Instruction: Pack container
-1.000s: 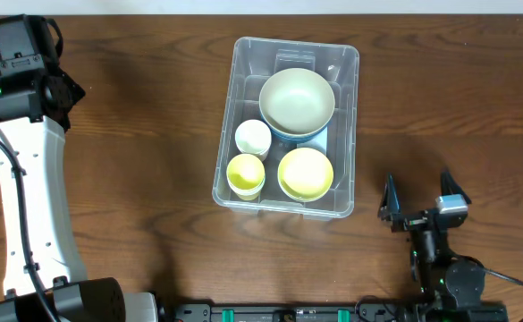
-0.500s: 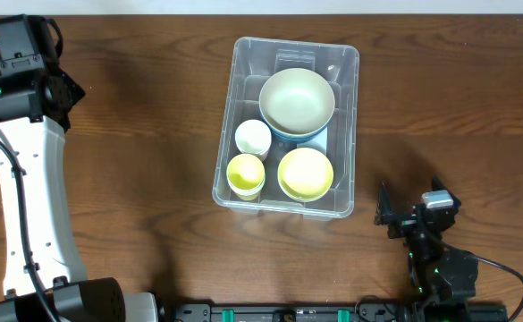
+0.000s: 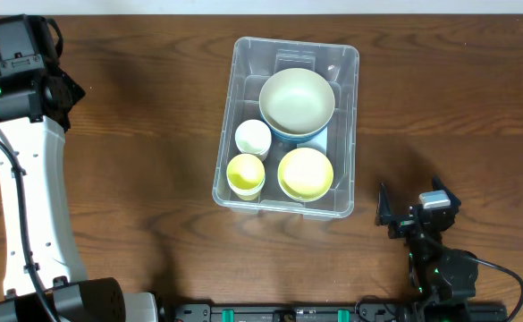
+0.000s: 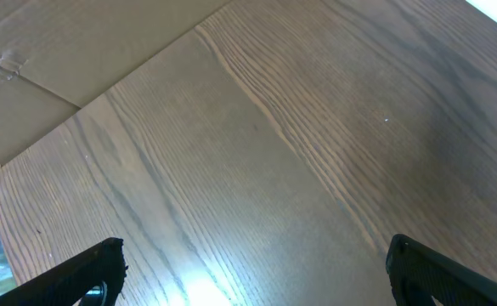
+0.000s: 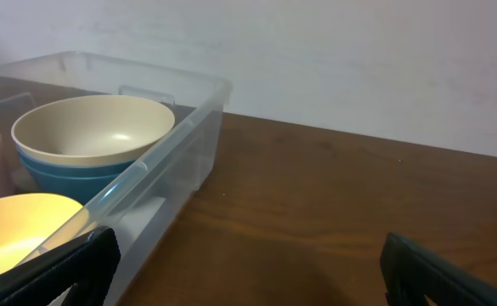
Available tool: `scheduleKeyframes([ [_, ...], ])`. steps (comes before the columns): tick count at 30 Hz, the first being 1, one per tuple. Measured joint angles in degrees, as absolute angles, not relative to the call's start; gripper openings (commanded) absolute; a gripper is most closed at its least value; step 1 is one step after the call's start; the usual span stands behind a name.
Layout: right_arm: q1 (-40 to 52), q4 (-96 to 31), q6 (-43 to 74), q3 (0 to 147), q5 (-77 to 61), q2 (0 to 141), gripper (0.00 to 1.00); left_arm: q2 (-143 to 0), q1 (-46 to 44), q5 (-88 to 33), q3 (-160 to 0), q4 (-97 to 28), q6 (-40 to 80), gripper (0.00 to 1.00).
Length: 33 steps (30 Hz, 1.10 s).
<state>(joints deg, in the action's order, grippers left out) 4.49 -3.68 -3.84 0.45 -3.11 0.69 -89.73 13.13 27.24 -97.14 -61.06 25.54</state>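
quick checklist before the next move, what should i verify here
1. Left gripper open and empty: ok.
2. Right gripper open, empty, apart from the container: ok.
3. Container upright and flat on the table: ok.
4. Contents inside the walls: beige bowl nested in the blue bowl, yellow bowl, white cup, yellow cup: ok.
5. Anything left to pack: cannot tell; nothing loose shows on the table in the overhead view.
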Motion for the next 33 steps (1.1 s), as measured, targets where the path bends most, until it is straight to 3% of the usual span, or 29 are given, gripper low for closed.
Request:
scheduleKeyframes([
  [33, 3.8, -3.7, -4.0, 0.4, -3.2, 0.7, 0.99, -86.7, 12.6, 27.0, -96.9, -61.1, 25.5, 0.98],
])
